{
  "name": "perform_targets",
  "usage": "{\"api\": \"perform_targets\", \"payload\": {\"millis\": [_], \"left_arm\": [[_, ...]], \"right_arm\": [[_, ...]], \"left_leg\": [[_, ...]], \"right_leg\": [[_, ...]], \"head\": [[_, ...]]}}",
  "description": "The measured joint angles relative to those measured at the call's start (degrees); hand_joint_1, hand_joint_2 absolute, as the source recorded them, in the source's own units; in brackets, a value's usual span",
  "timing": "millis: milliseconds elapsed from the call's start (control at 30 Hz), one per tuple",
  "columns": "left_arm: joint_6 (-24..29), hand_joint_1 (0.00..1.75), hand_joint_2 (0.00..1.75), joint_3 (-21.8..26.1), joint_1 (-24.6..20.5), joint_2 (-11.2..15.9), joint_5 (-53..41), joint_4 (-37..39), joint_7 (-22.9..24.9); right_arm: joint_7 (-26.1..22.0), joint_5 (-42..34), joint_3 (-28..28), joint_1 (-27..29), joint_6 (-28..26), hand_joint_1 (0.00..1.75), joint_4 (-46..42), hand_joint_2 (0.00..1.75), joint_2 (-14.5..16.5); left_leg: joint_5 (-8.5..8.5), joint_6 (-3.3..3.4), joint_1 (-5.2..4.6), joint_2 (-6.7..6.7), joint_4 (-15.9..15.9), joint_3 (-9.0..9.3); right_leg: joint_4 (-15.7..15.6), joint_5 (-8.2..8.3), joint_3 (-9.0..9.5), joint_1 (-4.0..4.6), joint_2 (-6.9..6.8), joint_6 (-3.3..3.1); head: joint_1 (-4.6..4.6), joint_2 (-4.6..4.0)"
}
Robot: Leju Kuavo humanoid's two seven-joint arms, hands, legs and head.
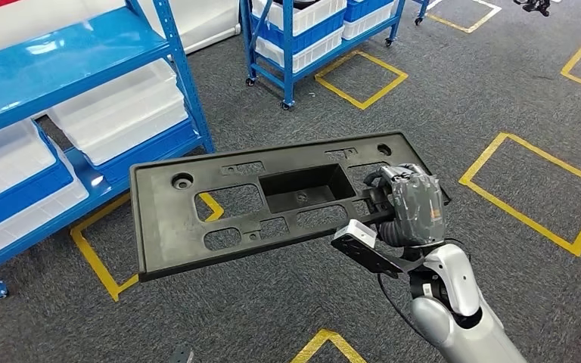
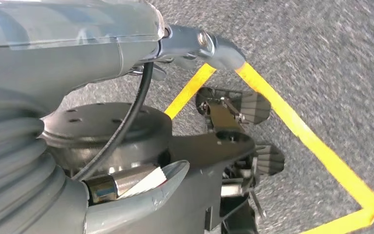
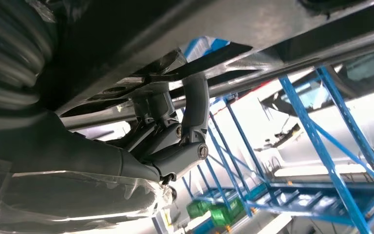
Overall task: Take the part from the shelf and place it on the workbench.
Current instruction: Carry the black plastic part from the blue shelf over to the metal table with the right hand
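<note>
The part (image 1: 197, 227) is a long black plastic panel with a deep rectangular pocket and several cutouts. It hangs roughly level above the grey carpet, in front of the blue shelf. My right hand (image 1: 412, 208) grips its right end, fingers hooked through an opening. In the right wrist view the part's underside (image 3: 272, 24) is overhead and my right hand (image 3: 175, 131) curls up into it from below. My left hand (image 2: 78, 48) hangs over the floor holding nothing, its thumb and a finger apart.
A blue shelf (image 1: 83, 60) with white bins stands at the left. A second blue rack (image 1: 302, 38) on casters is further back. Yellow tape squares (image 1: 529, 189) mark the grey carpet to the right and below the part.
</note>
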Motion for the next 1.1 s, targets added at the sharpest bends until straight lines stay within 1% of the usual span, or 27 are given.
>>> {"api": "perform_targets", "payload": {"millis": [67, 100, 133, 200, 233, 267, 300, 367, 400, 467, 500, 533, 567, 600, 633, 667, 700, 733, 767, 800, 833, 900, 933, 967, 1033, 1067, 1100], "left_arm": [[0.0, 0.00, 1.75, 0.0, 0.1, 0.0, 0.0, 0.0, 0.0], [0.0, 0.00, 1.75, 0.0, 0.2, 0.0, 0.1, 0.0, 0.0], [0.0, 0.00, 1.75, 0.0, 0.2, 0.0, 0.1, 0.0, 0.0], [0.0, 0.00, 1.75, 0.0, 0.1, 0.0, 0.1, 0.0, 0.0], [0.0, 0.00, 1.75, 0.0, 0.0, 0.0, 0.1, 0.0, -0.1], [-0.1, 0.00, 1.75, 0.0, 0.0, 0.0, 0.1, 0.0, -0.1], [-0.1, 0.00, 1.75, 0.0, -0.1, 0.0, 0.2, 0.0, -0.1], [-0.1, 0.00, 1.75, 0.0, -0.2, -0.1, 0.3, 0.0, -0.2], [-0.1, 0.00, 1.75, 0.0, -0.3, -0.1, 0.4, 0.0, -0.2], [-0.1, 0.00, 1.75, 0.0, -0.3, -0.2, 0.4, 0.0, -0.2], [-0.1, 0.00, 1.75, 0.0, -0.3, -0.2, 0.4, 0.0, -0.2], [-0.1, 0.00, 1.75, 0.0, -0.2, -0.2, 0.4, 0.0, -0.3], [0.0, 0.00, 1.75, 0.0, -0.1, -0.2, 0.4, 0.0, -0.2], [0.0, 0.00, 1.75, 0.0, 0.1, -0.2, 0.5, 0.0, -0.1], [0.0, 0.00, 1.75, 0.0, 0.2, -0.2, 0.5, 0.0, 0.2], [0.1, 0.00, 1.75, 0.0, 0.3, -0.2, 0.5, 0.0, 0.4], [0.1, 0.00, 1.75, 0.0, 0.5, -0.2, 0.5, 0.0, 0.6], [0.0, 0.00, 1.75, 0.0, 0.7, -0.1, 0.6, 0.1, 0.7], [0.0, 0.00, 1.75, 0.0, 1.0, 0.0, 0.7, 0.2, 0.7], [0.0, 0.00, 1.75, 0.0, 1.2, 0.0, 0.7, 0.3, 0.7], [0.0, 0.00, 1.75, 0.0, 1.3, 0.1, 0.8, 0.3, 0.7], [0.0, 0.00, 1.75, 0.0, 1.4, 0.1, 0.9, 0.4, 0.6], [0.1, 0.00, 1.75, 0.0, 1.5, 0.1, 0.9, 0.4, 0.6], [0.1, 0.00, 1.75, 0.0, 1.6, 0.1, 1.0, 0.4, 0.6], [0.3, 0.00, 1.75, 0.0, 1.7, 0.1, 1.3, 0.4, 0.6], [0.3, 0.00, 1.75, 0.0, 1.9, 0.1, 1.5, 0.5, 0.4], [0.3, 0.00, 1.75, 0.1, 2.0, 0.2, 1.8, 0.5, 0.1]], "right_arm": [[0.0, 0.0, 0.2, -0.2, 0.1, 1.75, -0.1, 1.75, 0.0], [0.0, 0.0, 0.2, -0.1, 0.2, 1.75, -0.1, 1.75, 0.0], [0.1, 0.0, 0.3, -0.1, 0.2, 1.75, -0.1, 1.75, 0.0], [0.2, 0.0, 0.3, -0.1, 0.2, 1.75, -0.1, 1.75, -0.1], [0.2, -0.1, 0.3, -0.1, 0.2, 1.75, -0.1, 1.75, -0.1], [0.2, -0.3, 0.3, -0.1, 0.3, 1.75, -0.2, 1.75, -0.1], [0.3, -0.5, 0.3, -0.1, 0.4, 1.75, -0.3, 1.75, -0.1], [0.5, -0.9, 0.4, -0.1, 0.5, 1.75, -0.5, 1.75, -0.1], [0.5, -1.0, 0.4, -0.1, 0.5, 1.75, -0.5, 1.75, -0.1], [0.6, -1.1, 0.4, -0.1, 0.5, 1.75, -0.7, 1.75, -0.1], [0.6, -1.1, 0.4, -0.1, 0.6, 1.75, -0.7, 1.75, -0.1], [0.6, -1.1, 0.4, -0.1, 0.6, 1.75, -0.8, 1.75, 0.0], [0.6, -1.2, 0.4, -0.1, 0.7, 1.75, -0.8, 1.75, 0.0], [0.6, -1.3, 0.4, 0.0, 0.9, 1.75, -0.8, 1.75, 0.0], [0.6, -1.5, 0.4, 0.2, 1.2, 1.75, -0.8, 1.75, 0.0], [0.6, -1.8, 0.4, 0.5, 1.4, 1.75, -0.8, 1.75, 0.0], [0.4, -2.0, 0.4, 0.8, 1.5, 1.75, -0.8, 1.75, 0.0], [0.1, -2.1, 0.4, 1.1, 1.5, 1.75, -0.7, 1.75, 0.0], [-0.1, -2.1, 0.4, 1.4, 1.4, 1.75, -0.6, 1.75, 0.0], [-0.3, -2.1, 0.4, 1.6, 1.3, 1.75, -0.5, 1.75, 0.0], [-0.4, -2.1, 0.4, 1.8, 1.2, 1.75, -0.4, 1.75, 0.0], [-0.5, -2.1, 0.4, 2.4, 1.1, 1.75, -0.3, 1.75, 0.1], [-0.5, -2.1, 0.4, 2.6, 1.1, 1.75, -0.3, 1.75, 0.0], [-0.5, -2.0, 0.4, 2.7, 1.1, 1.75, -0.3, 1.75, 0.0], [-0.3, -1.5, 0.4, 2.8, 1.0, 1.75, -0.2, 1.75, 0.1], [0.0, -0.9, 0.5, 2.9, 0.9, 1.75, -0.2, 1.75, 0.2], [0.4, 0.0, 0.7, 3.0, 0.9, 1.75, -0.2, 1.75, 0.3]], "left_leg": [[-0.03, 0.00, -0.02, 1.80, 0.0, -0.07], [-0.12, -0.13, 0.02, 2.69, 0.1, -0.12], [-0.28, -0.34, 0.11, 3.54, 0.3, -0.16], [-0.91, -1.07, 0.35, 5.05, 1.1, -0.23], [-1.35, -1.57, 0.34, 5.67, 1.6, -0.35], [-1.77, -2.06, 0.26, 6.17, 2.1, -0.42], [-2.08, -2.51, 0.14, 6.65, 2.3, -0.37], [-2.39, -3.18, 0.14, 7.56, 2.5, -0.05], [-2.73, -3.51, 0.30, 7.22, 2.7, 0.07], [-4.99, -3.94, 0.67, 4.47, 5.4, -1.01], [-6.89, -4.01, 0.77, 2.69, 8.6, -2.45], [-8.85, -3.97, 0.80, 1.60, 12.6, -4.39], [-10.23, -3.88, 0.77, 1.19, 16.4, -6.33], [-10.64, -3.70, 0.73, 1.04, 18.9, -7.73], [-9.74, -3.39, 0.65, 0.93, 19.1, -8.11], [-7.82, -2.95, 0.51, 0.64, 16.9, -7.39], [-5.35, -2.42, 0.31, -0.18, 13.2, -5.84], [-3.48, -1.83, 0.17, -1.68, 9.3, -4.19], [-2.30, -1.35, 0.05, -3.05, 6.2, -2.87], [-1.89, -1.01, -0.06, -4.09, 4.3, -2.05], [-2.07, -0.82, -0.14, -4.47, 3.7, -1.76], [-1.59, -0.65, -0.12, -3.15, 2.5, -1.24], [-1.13, -0.52, 0.01, -2.39, 1.6, -0.90], [-0.64, -0.32, 0.12, -1.52, 0.8, -0.58], [-0.18, -0.07, 0.04, 0.14, 0.0, -0.30], [-0.19, -0.02, -0.06, 1.05, 0.0, -0.35], [-0.28, -0.08, -0.11, 1.93, 0.1, -0.40]], "right_leg": [[6.7, -3.12, -2.98, -0.41, -1.73, 0.54], [8.2, -3.43, -3.55, -0.72, -2.11, 0.84], [7.7, -2.73, -2.99, -1.03, -2.47, 1.15], [1.0, 0.17, 0.96, -1.45, -4.08, 1.68], [-2.3, 1.23, 2.90, -1.42, -5.15, 1.69], [-4.4, 1.70, 4.12, -1.32, -5.80, 1.44], [-5.2, 1.64, 4.52, -1.13, -6.07, 1.04], [-4.9, 1.59, 4.26, -0.92, -4.87, 0.06], [-4.9, 1.66, 4.19, -0.94, -4.29, -0.34], [-5.2, 1.89, 4.09, -1.10, -3.12, -1.12], [-5.2, 1.99, 4.03, -1.05, -2.55, -1.39], [-5.2, 2.05, 3.93, -0.91, -1.90, -1.60], [-5.2, 2.10, 3.85, -0.71, -1.17, -1.73], [-5.2, 2.14, 3.81, -0.50, -0.40, -1.81], [-5.2, 2.17, 3.82, -0.31, 0.43, -1.87], [-5.2, 2.19, 3.89, -0.17, 1.26, -1.89], [-5.2, 2.21, 4.00, -0.09, 2.06, -1.90], [-5.2, 2.26, 4.06, -0.07, 2.80, -1.84], [-5.2, 2.36, 4.01, -0.14, 3.52, -1.69], [-5.3, 2.52, 3.84, -0.32, 4.16, -1.43], [-5.4, 2.76, 3.62, -0.53, 4.81, -1.07], [-5.7, 3.22, 3.31, -0.76, 5.74, -0.26], [-5.5, 2.98, 3.08, -0.57, 4.95, 0.00], [-4.3, 2.08, 2.44, -0.32, 3.41, 0.19], [1.4, -1.36, -0.24, -0.07, -0.45, 0.41], [5.0, -3.05, -1.85, -0.21, -1.47, 0.60], [7.6, -3.93, -2.96, -0.43, -1.98, 0.81]], "head": [[0.07, 0.00], [0.07, 0.00], [0.07, 0.00], [0.08, 0.00], [0.07, 0.00], [0.04, 0.00], [0.00, 0.00], [-0.07, 0.00], [-0.07, 0.00], [-0.10, 0.00], [-0.11, 0.00], [-0.11, 0.00], [-0.12, 0.00], [-0.11, 0.00], [-0.11, 0.00], [-0.11, 0.00], [-0.11, 0.00], [-0.07, 0.00], [-0.08, 0.00], [-0.11, 0.00], [-0.15, 0.00], [-0.22, 0.00], [-0.18, 0.00], [-0.13, 0.00], [-0.02, 0.00], [0.01, 0.00], [0.02, 0.00]]}}
